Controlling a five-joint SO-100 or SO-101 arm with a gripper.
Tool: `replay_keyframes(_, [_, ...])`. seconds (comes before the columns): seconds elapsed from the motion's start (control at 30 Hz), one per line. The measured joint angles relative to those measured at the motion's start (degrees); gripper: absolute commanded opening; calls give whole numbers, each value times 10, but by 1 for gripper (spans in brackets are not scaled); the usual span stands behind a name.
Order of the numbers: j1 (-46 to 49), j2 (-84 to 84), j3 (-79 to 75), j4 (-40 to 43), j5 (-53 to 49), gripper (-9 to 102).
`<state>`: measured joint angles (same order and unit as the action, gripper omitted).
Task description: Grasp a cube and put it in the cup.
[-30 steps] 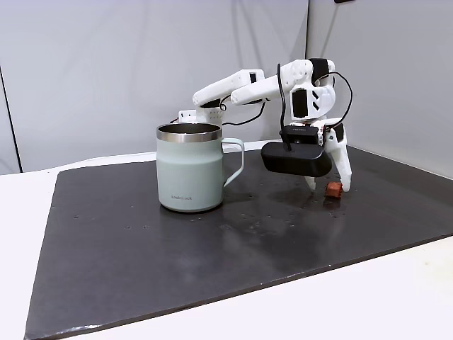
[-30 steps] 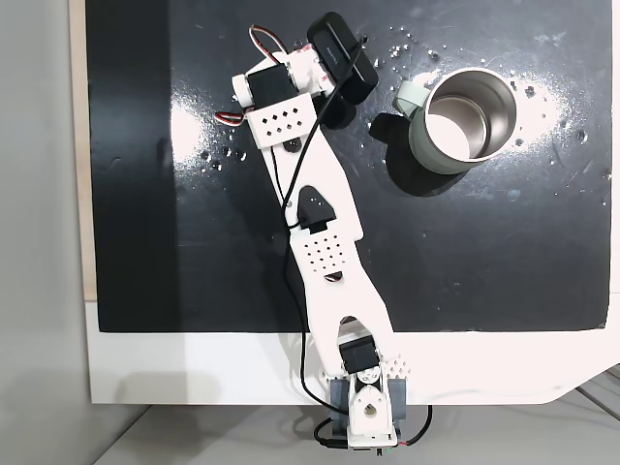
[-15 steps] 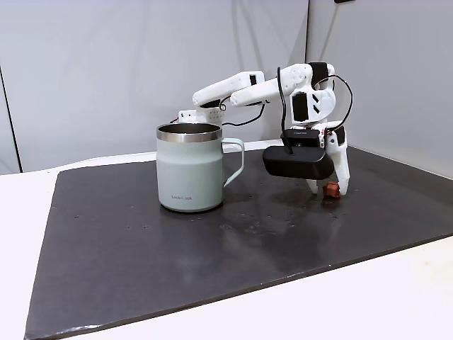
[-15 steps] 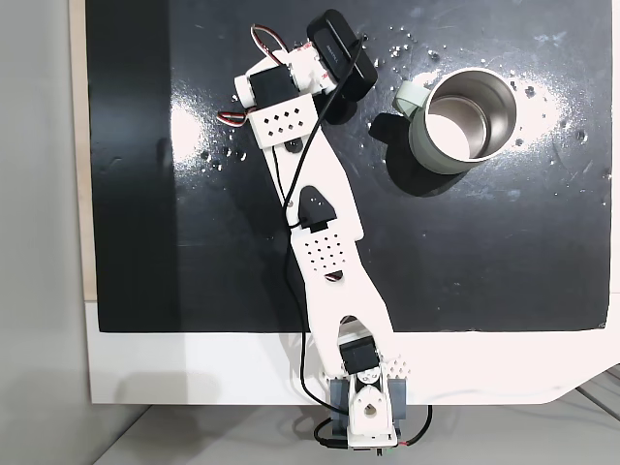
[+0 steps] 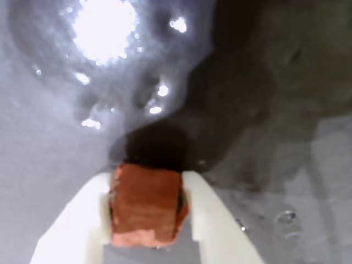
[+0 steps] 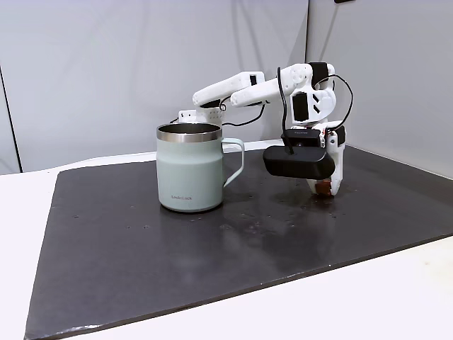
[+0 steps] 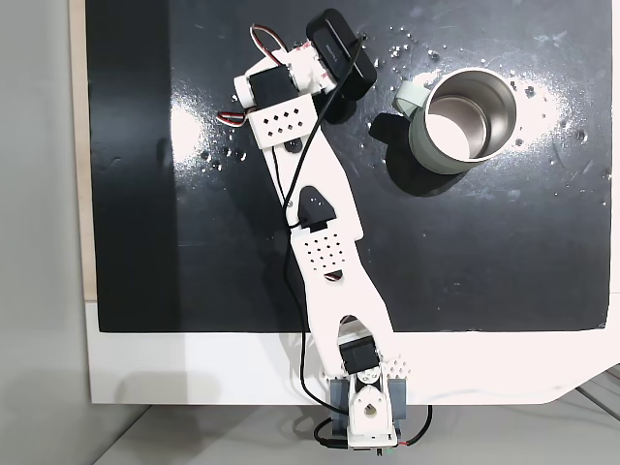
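In the wrist view the small reddish-brown cube (image 5: 146, 206) sits on the dark mat, pressed between my gripper's (image 5: 147, 179) two white fingers (image 5: 82, 220), one against each side face. From the side, the gripper (image 6: 325, 193) points down at the mat right of the cup, with a sliver of the cube (image 6: 323, 188) between its tips. The cup (image 6: 190, 170) is a pale green mug with a steel rim, upright, handle toward the gripper. From above, the cup (image 7: 417, 145) stands right of the wrist, open and empty, and the cube is hidden under the wrist camera (image 7: 339, 53).
A black mat (image 6: 212, 241) covers most of the white table (image 6: 368, 297); its front and left edges show. The arm (image 7: 325, 242) stretches from its base at the near table edge across the mat. Small shiny droplets (image 7: 407, 44) speckle the mat near the cup.
The fingers have closed from a spread stance around the cube to pressing on both its sides. The wrist shifted slightly; the cup has not moved.
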<state>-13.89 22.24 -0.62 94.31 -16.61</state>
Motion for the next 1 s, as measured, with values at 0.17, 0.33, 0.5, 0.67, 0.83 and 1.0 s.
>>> replay_keyframes(0.17, [-1,-2,-37,11,5,4])
replay_keyframes(0.33, [-1,1,-52,33,23,4])
replay_keyframes(0.5, [7,57,-53,58,48,4])
replay_keyframes(0.67, [25,136,-43,80,69,4])
replay_keyframes(0.83, [44,231,-1,80,71,4])
replay_keyframes(1.0, [50,297,28,80,71,4])
